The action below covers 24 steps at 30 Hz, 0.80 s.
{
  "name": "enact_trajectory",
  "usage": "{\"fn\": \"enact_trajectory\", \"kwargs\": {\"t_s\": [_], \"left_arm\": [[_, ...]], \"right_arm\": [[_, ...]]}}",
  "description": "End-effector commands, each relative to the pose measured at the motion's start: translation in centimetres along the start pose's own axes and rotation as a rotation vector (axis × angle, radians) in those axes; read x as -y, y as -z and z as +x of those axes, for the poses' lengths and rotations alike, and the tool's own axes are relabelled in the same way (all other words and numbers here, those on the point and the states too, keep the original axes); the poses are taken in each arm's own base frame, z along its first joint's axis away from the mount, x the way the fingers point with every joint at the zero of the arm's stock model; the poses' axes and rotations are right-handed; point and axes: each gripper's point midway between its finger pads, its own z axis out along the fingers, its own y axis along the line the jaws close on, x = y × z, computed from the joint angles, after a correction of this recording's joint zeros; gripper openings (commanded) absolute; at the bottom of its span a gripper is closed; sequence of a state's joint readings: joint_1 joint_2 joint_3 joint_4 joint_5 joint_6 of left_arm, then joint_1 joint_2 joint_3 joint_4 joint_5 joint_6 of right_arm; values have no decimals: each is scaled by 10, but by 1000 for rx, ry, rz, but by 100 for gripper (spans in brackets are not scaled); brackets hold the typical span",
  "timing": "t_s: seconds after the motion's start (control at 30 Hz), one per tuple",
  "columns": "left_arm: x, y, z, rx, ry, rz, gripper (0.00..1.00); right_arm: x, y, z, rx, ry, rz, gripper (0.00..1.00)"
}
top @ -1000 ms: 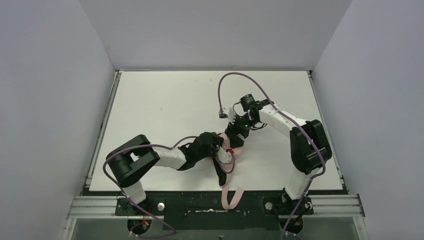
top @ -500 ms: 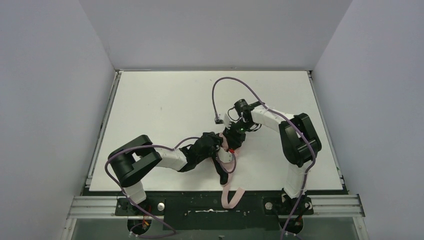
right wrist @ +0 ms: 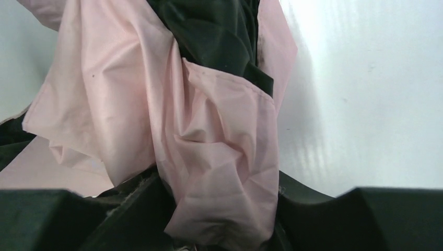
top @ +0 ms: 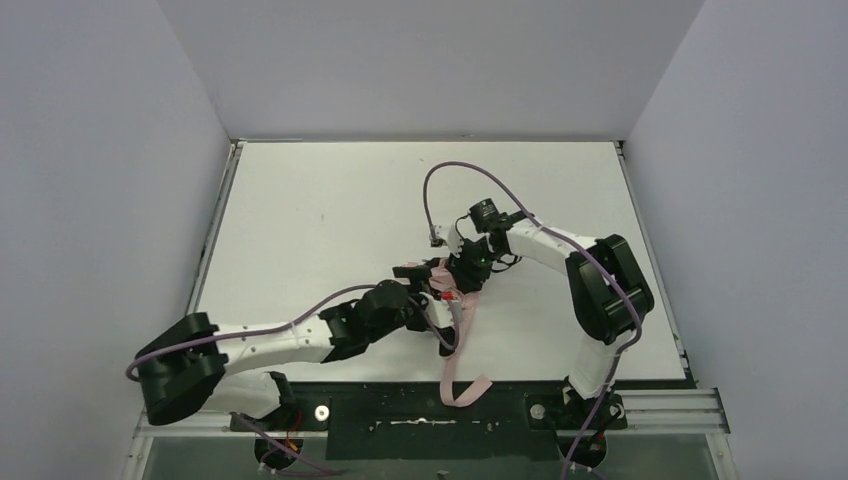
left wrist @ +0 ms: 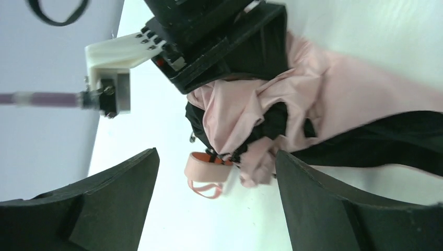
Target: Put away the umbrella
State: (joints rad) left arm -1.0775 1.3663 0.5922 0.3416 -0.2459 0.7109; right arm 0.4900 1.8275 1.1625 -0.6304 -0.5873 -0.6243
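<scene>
On the surface (top: 320, 210), a crumpled umbrella (left wrist: 334, 99).
Its pink fabric sits clamped in the right pincer (right wrist: 222, 209); the left pincer (left wrist: 215, 172) gapes wide just short of it, holding nothing.

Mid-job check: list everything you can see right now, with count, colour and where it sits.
umbrella: one, pale pink with black parts, bunched on the table towards its near middle; a pink strip of it trails past the near edge.
table: one, white, under both arms.
walls: three, pale grey, at the left, back and right of the table.
rail: one, silver metal, along the near edge.
cables: two, purple, one looping off each arm.
left gripper: one, black, open, raised over the table, facing the umbrella's bunched end.
right gripper: one, black, shut on the umbrella's pink fabric.
</scene>
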Motion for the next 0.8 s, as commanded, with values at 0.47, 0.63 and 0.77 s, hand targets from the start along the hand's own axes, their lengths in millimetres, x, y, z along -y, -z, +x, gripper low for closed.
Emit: {"fn": "enact_trajectory", "kwargs": {"t_s": [0.47,0.63,0.77], "left_arm": [[-127,61,34,66,866,-249,84],[-138,44,30,117,848,-201,93],[-123,26,27,97,776,-48,94]], "right_arm": [[29,-7,6,-39,403,444,9],[16,-13,4,-29,534,500,9],[1,-22,9,-47,650,493,9]]}}
